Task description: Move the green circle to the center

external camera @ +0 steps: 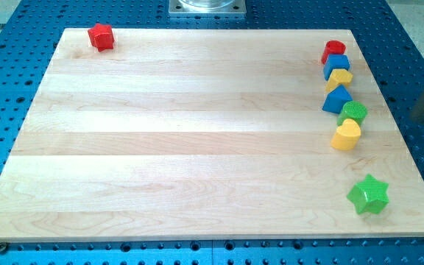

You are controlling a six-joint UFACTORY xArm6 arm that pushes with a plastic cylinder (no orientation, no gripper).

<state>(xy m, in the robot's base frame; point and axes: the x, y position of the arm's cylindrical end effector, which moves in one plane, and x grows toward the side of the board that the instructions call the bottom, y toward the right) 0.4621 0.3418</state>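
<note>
The green circle (353, 112) lies near the view's right edge of the tabletop (182, 132), touching the blue triangle (336, 99) above it and the yellow heart (346, 135) below it. A green star (368, 195) sits lower, apart. My tip does not show clearly, so I cannot tell its place.

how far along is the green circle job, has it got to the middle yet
Done: nothing that shows. The green circle sits in the column of blocks near the board's right edge, wedged between the blue triangle and the yellow heart.
In hand: a blurred dark shape at the view's right edge, off the board, may be my rod; my tip does not show.
Left: pushing the green circle out leftward to the board centre.
</note>
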